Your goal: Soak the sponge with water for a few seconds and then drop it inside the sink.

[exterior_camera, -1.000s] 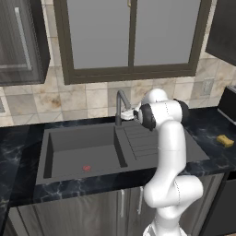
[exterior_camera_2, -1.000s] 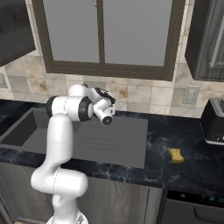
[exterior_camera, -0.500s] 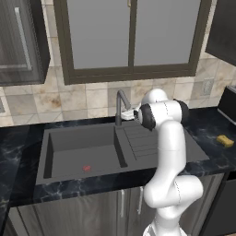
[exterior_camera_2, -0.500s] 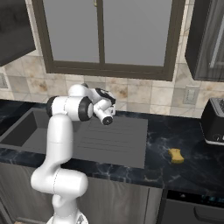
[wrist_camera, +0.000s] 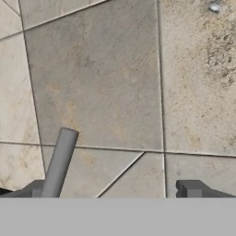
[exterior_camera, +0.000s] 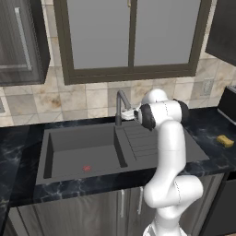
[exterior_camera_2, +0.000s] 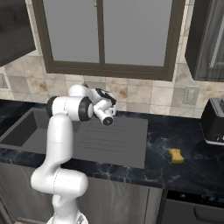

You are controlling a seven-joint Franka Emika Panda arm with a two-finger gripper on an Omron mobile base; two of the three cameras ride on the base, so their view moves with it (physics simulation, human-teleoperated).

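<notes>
Near the front edge of the black bench (exterior_camera_2: 192, 170), well to the right of the sink (exterior_camera_2: 109, 140), lies the sponge (exterior_camera_2: 176, 155), apart from everything. The sink's deep basin with its red drain mark (exterior_camera: 86, 168) sits left of the ribbed drainboard. Farther back, at the grey faucet (exterior_camera: 120, 105) behind the sink, the tool (wrist_camera: 117, 190) hangs with jaws wide, gripping nothing, facing the tiled wall (wrist_camera: 115, 83).

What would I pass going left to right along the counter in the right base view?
Sink basin → white robot arm → ribbed drainboard → yellow sponge → black toaster.
</notes>
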